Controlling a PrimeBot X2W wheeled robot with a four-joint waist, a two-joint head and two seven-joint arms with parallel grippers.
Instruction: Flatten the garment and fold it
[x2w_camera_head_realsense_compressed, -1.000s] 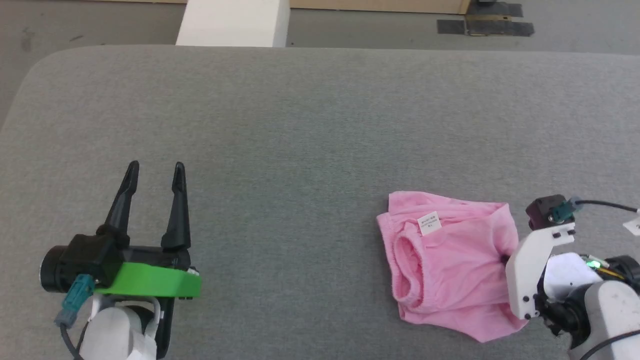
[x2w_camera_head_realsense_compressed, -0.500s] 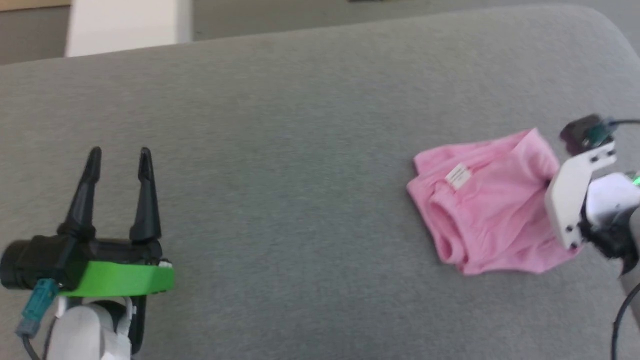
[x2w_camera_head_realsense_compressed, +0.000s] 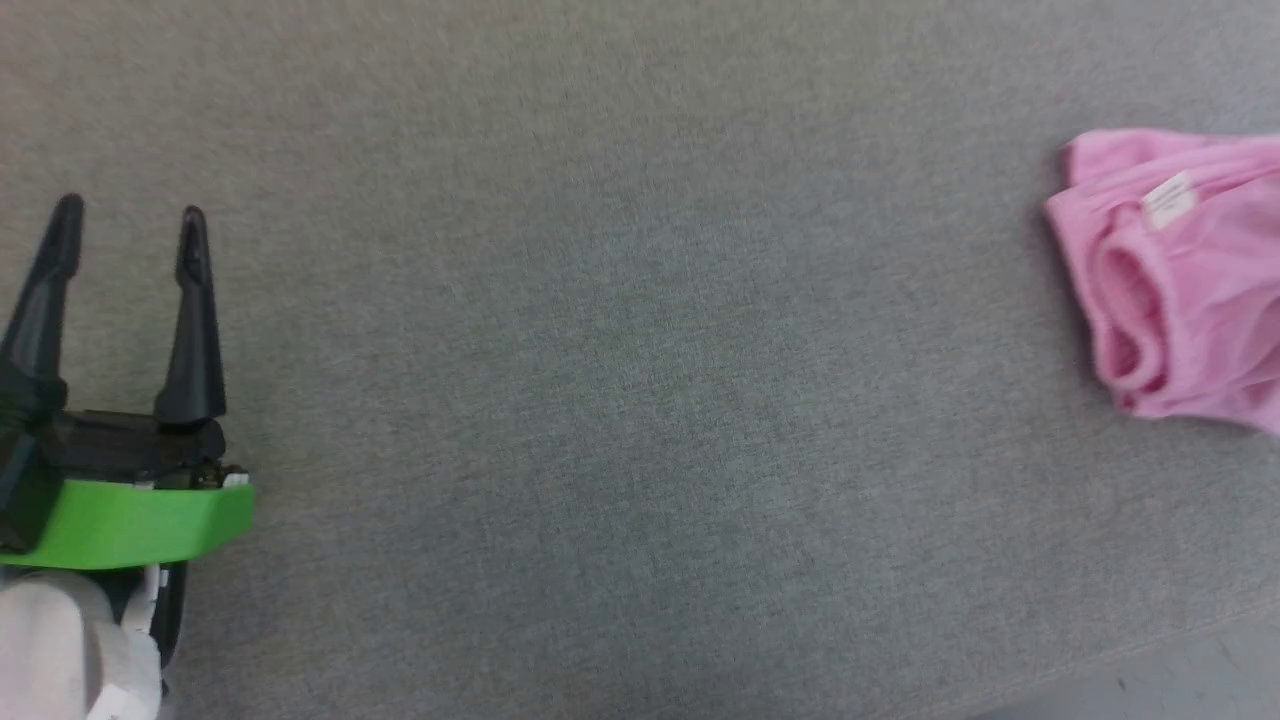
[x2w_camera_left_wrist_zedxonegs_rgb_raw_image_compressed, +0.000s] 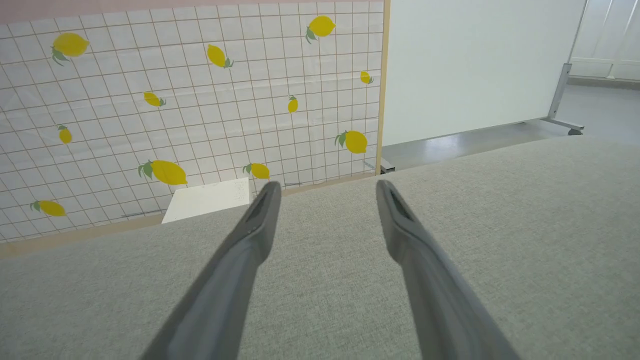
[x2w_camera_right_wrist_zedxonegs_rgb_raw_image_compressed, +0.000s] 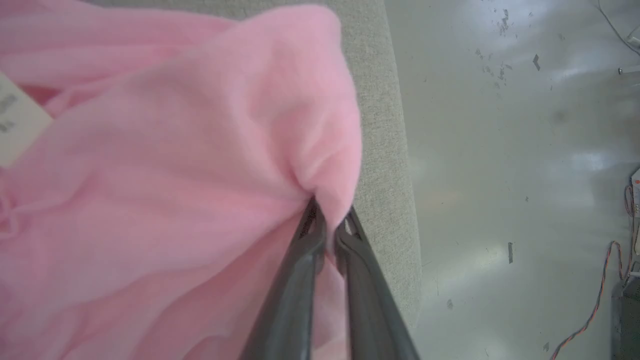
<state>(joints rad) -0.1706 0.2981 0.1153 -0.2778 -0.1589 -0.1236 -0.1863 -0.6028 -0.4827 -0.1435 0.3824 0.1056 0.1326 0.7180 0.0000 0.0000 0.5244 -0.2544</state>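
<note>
One pinch of pink cloth is clamped between the closed fingers of the right gripper (x2w_camera_right_wrist_zedxonegs_rgb_raw_image_compressed: 330, 214), lower middle of the right wrist view, close to the table (x2w_camera_right_wrist_zedxonegs_rgb_raw_image_compressed: 385, 150) edge. The garment (x2w_camera_head_realsense_compressed: 1180, 280) lies bunched at the right edge of the head view, label (x2w_camera_head_realsense_compressed: 1168, 198) up. It looks light, thin and limp, likely to drape and slip. The gathered waistband (x2w_camera_head_realsense_compressed: 1120, 300) seems the firmest hold. The left gripper (x2w_camera_head_realsense_compressed: 130, 210), lower left, stands spread and empty.
</note>
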